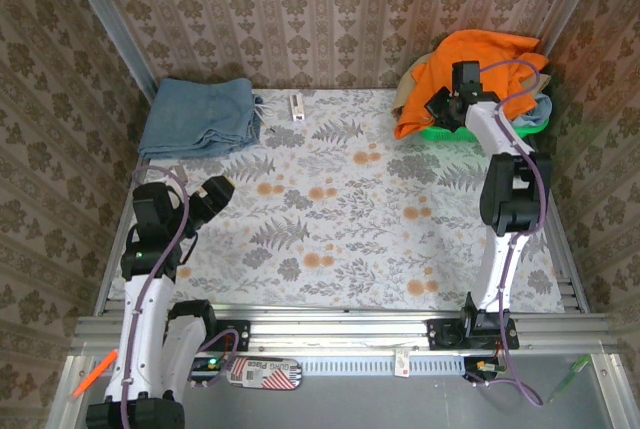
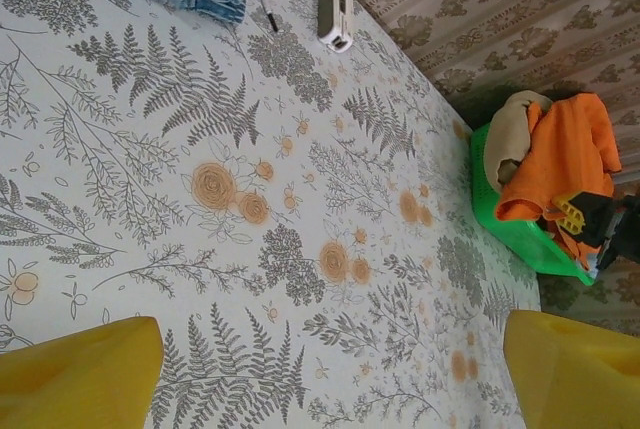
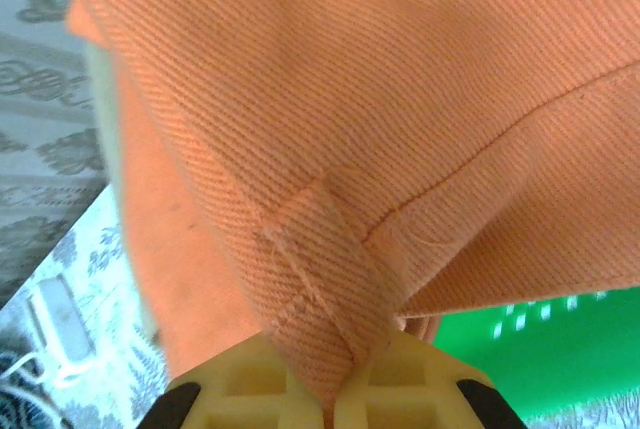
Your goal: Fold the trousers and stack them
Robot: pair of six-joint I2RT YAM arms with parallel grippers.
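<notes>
The orange trousers (image 1: 480,57) lie heaped in a green basket (image 1: 437,133) at the table's far right corner. My right gripper (image 1: 443,102) is at the front of the heap. In the right wrist view its pale fingers (image 3: 250,379) are shut on a folded seam of the trousers (image 3: 380,99), which bunches up between them. My left gripper (image 1: 214,195) hovers over the table's left side. It stands open, its yellow fingertips (image 2: 85,379) wide apart with only the tablecloth between them. From the left wrist the trousers (image 2: 565,149) show far off in the basket (image 2: 510,227).
A folded blue-grey garment (image 1: 200,114) lies at the far left corner. A small white object (image 1: 296,107) rests beside it. A tan garment (image 2: 515,129) sits in the basket under the orange cloth. Patterned walls close in the table on three sides.
</notes>
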